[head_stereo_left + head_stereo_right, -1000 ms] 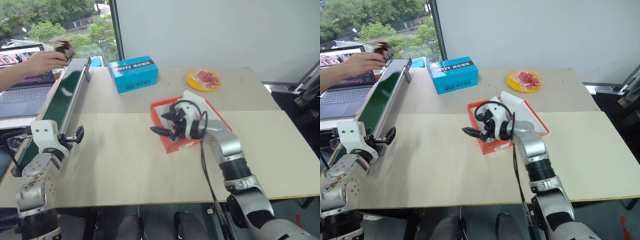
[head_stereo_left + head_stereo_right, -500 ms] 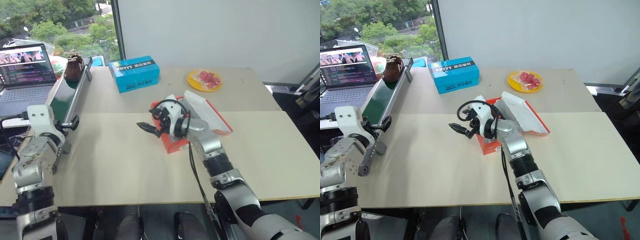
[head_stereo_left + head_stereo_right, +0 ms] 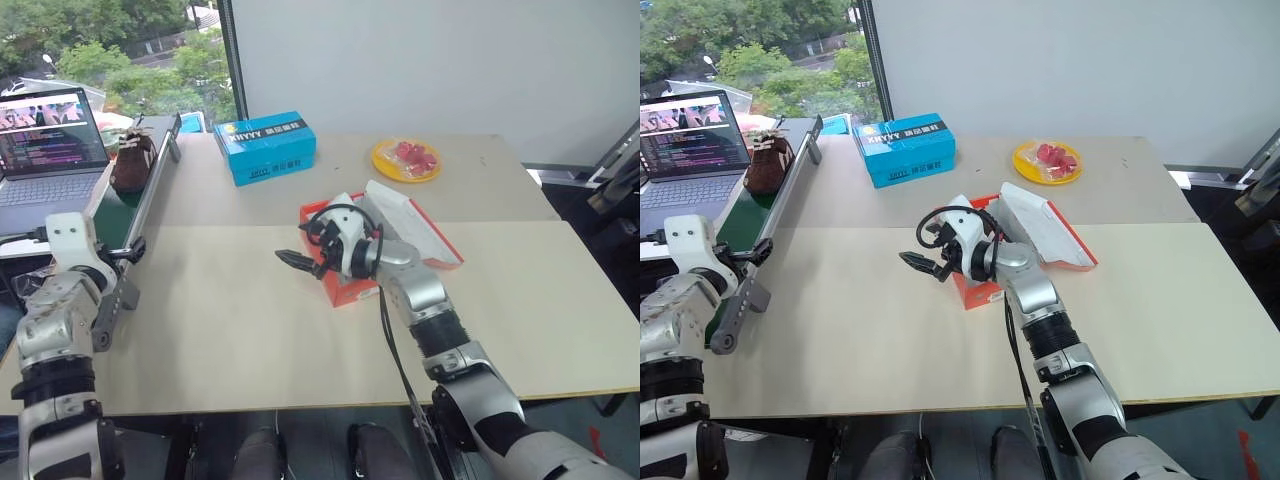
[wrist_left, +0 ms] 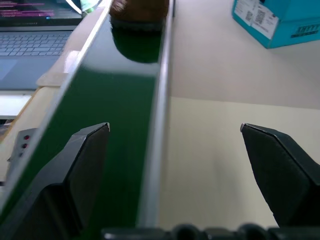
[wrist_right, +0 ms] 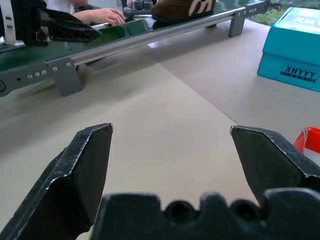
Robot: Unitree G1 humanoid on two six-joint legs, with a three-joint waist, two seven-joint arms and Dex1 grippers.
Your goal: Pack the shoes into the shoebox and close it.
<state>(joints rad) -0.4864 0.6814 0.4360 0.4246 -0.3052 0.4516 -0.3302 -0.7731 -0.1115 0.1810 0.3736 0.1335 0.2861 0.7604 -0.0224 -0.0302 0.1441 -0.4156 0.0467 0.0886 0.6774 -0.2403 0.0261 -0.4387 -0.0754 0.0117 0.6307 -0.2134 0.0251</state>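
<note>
smooth beige tabletop (image 3: 250, 320) carries a glossy green conveyor belt (image 3: 128, 205). a brown suede shoe (image 3: 131, 162) rides it, well ahead of the left gripper (image 4: 175, 135) (jaws wide). the right gripper (image 3: 915, 263), also spread, hovers beside the orange-red cardboard shoebox (image 3: 345, 285).

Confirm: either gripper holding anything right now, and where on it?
Nothing held. Left gripper is open over the conveyor; right gripper is open over bare table. The shoe sits on the conveyor.

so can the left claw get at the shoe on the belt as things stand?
Probably yes. The left claw is open and aimed along the green belt, with the shoe further up it and nothing between them. It is not there yet; the arm would need to extend forward.
</note>
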